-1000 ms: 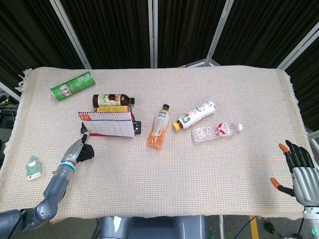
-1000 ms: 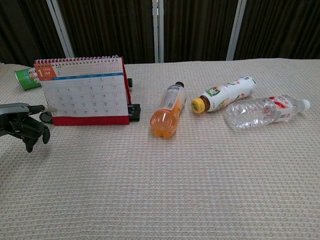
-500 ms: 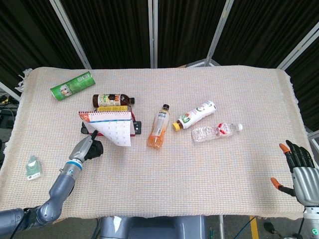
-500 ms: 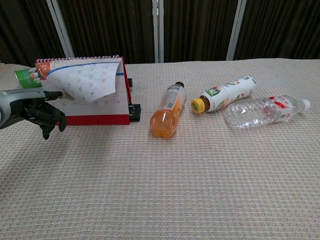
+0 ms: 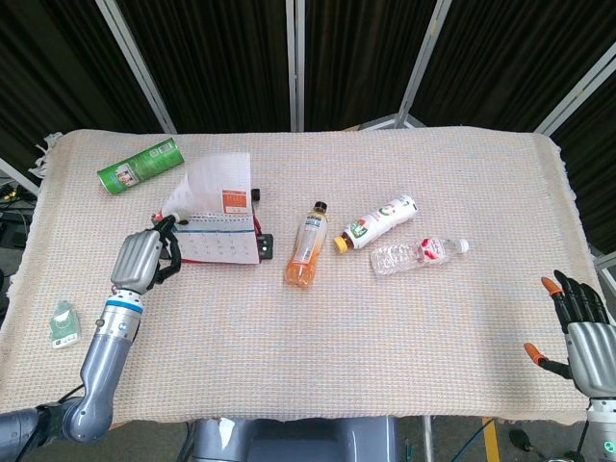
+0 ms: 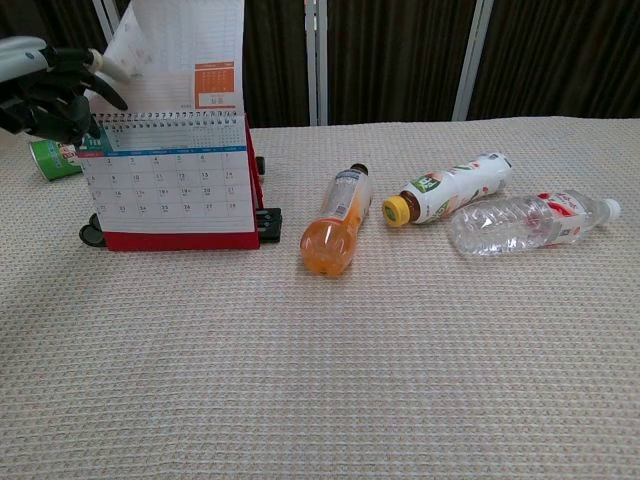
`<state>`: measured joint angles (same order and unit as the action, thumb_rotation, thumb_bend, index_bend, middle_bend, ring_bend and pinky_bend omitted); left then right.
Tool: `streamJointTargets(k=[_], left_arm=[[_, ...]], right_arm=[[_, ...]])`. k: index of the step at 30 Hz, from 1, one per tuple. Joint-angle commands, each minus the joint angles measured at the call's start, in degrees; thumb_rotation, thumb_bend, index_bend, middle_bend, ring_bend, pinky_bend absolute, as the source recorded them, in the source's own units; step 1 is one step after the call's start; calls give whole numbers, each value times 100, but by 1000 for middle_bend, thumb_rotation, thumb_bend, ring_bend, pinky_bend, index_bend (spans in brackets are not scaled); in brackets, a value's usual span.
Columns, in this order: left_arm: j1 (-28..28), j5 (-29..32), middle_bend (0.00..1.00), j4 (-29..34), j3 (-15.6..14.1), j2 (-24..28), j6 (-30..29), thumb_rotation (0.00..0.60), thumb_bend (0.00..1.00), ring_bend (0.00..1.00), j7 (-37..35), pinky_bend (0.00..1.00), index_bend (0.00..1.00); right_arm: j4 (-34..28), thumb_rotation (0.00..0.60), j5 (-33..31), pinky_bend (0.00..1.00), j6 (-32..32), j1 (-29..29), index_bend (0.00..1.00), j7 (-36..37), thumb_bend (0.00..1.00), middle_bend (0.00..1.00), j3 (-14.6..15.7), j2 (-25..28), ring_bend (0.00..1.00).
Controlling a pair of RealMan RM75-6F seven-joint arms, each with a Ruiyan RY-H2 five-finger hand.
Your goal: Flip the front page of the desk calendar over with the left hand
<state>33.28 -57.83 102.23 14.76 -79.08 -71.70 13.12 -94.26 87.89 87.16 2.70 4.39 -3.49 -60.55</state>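
The left hand (image 6: 48,88) is up at the left corner of the calendar (image 6: 170,185), fingers curled, one fingertip touching the edge of the front page (image 6: 180,55). Whether it pinches the page or only props it from beneath I cannot tell. The page stands lifted above the spiral binding, its blank back toward the chest camera, a small orange block near its lower right. Beneath it the next sheet shows a grid of dates. In the head view the left hand (image 5: 142,260) sits just left of the calendar (image 5: 217,241), with the page (image 5: 214,185) raised behind it.

The calendar stands on the left part of the counter (image 5: 385,327), on its red base. A green can (image 5: 140,166) lies behind it to the left. To its right lie an orange bottle (image 5: 306,246), a white bottle (image 5: 377,221) with a yellow cap, and a clear bottle (image 5: 416,254). A small green item (image 5: 64,323) lies near the counter's left edge.

The right hand (image 5: 579,325) hangs off the counter's right front corner, fingers spread, holding nothing.
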Motion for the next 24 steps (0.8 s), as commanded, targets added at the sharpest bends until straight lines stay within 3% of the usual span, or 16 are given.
streamJointTargets(k=[1,5,8,12,18,24], left_arm=[[51,-35,134,-47,89,152,37,600,760,284,123,313,0],[229,130,9,-248,102,301,312,600,540,125,509,155,0],[418,523,0,-352,116,384,693,600,358,38,797,73,0],[586,894,0,-477,128,424,1007,600,194,4,999,31,0],[936,1618,0,-932,23,389,1685,600,147,75,1298,44,0],[924,1616,0,-970,-46,427,1658,600,147,137,1139,62,0]], right_arm=[[30,600,-55,0,-49,18,21,15,117,0,-16,-10,0],[84,600,-160,0,-134,45,22,70,117,0,-47,-17,0],[107,600,-187,0,-162,59,22,79,117,0,-58,-24,0],[129,600,-211,0,-185,68,22,82,117,0,-65,-35,0],[217,600,-282,0,-229,93,22,126,117,0,-100,-72,0],[228,600,-238,0,-197,82,21,132,117,0,-83,-84,0]])
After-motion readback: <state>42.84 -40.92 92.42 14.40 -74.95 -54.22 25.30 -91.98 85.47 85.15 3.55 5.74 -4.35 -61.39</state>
